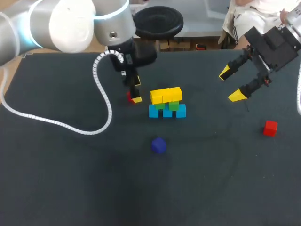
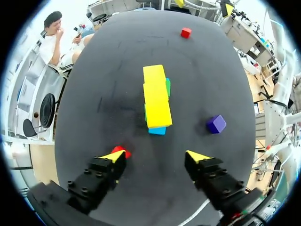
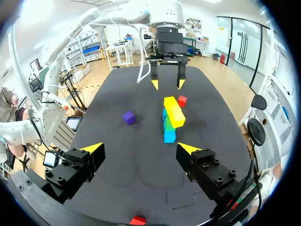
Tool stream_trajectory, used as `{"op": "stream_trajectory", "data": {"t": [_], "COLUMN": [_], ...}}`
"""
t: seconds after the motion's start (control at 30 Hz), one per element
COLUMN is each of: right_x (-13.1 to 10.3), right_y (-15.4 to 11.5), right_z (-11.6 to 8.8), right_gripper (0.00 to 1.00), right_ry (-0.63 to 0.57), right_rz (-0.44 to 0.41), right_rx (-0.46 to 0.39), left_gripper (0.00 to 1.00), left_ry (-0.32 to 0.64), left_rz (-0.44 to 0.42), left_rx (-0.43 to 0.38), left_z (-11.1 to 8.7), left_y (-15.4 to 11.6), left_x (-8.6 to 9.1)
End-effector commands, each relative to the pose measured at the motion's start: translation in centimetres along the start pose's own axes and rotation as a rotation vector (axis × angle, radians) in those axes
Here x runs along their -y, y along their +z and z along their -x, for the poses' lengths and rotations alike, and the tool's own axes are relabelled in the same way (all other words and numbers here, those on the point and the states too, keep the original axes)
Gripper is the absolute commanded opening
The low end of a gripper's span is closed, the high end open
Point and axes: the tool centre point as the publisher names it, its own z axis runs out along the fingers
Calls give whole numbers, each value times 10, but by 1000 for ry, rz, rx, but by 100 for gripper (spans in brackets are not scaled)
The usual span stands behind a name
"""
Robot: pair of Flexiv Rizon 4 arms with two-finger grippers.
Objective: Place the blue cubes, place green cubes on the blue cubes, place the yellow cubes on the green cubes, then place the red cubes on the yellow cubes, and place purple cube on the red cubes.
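The left gripper (image 1: 135,91) is hanging low over the table (image 1: 70,179), with its fingers spread apart and gripping nothing. One red cube (image 2: 121,151) is sitting on the table just beside one of its fingers, and the other finger is standing well clear of it. The stack (image 3: 172,115) is standing near, ahead of this gripper:
- The blue cubes (image 1: 167,112) are resting on the table in a row.
- The green cubes (image 1: 173,106) are lying on them.
- The yellow cubes (image 1: 165,94) are lying on the green ones.

The purple cube (image 1: 159,145) is sitting alone on the table near the stack. The right gripper (image 1: 231,84) is hovering above the table, released and wide apart, holding nothing. A second red cube (image 1: 270,127) is lying near it, well apart from the stack
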Motion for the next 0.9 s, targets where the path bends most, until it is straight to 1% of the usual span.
{"op": "stream_trajectory", "data": {"t": [0.03,0.13,0.4,0.57,0.63,0.67,0.83,0.9], "right_x": [0,0,0,0,0,0,0,0], "right_y": [0,0,0,0,0,0,0,0], "right_z": [0,0,0,0,0,0,0,0], "right_gripper": [100,100,100,100,100,100,100,100], "right_ry": [-1,-1,-1,-1,-1,-1,-1,-1], "right_rz": [0,0,0,0,0,0,0,0], "right_rx": [1,1,1,1,1,1,1,1], "left_gripper": [100,100,100,100,100,100,100,100], "left_ry": [-26,-49,-50,-11,-7,-2,-11,-12], "left_rz": [11,13,19,13,8,9,15,16], "left_rx": [74,108,128,207,221,241,323,373], "left_z": [-18,-25,-33,-36,-37,-38,-45,-47], "left_y": [-5,-9,-16,-15,-13,-12,-12,-14], "left_x": [6,6,2,-1,-2,-2,-4,-5]}}
